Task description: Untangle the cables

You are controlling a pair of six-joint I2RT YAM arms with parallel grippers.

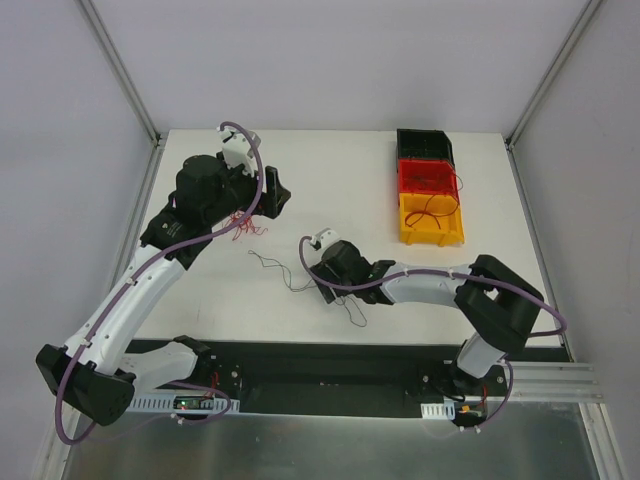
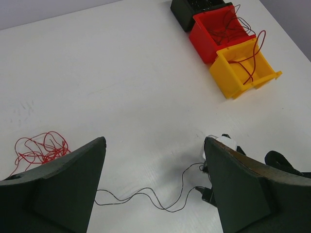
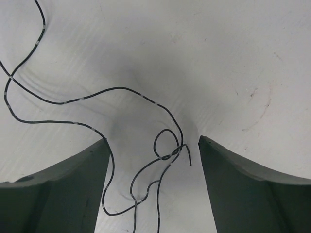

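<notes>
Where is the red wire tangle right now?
In the top view, the red wire tangle lies left of centre, right beside the left gripper.

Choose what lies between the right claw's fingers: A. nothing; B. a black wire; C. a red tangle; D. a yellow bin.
B: the right wrist view shows a looped black wire lying on the table between the fingers of the open right claw.
</notes>
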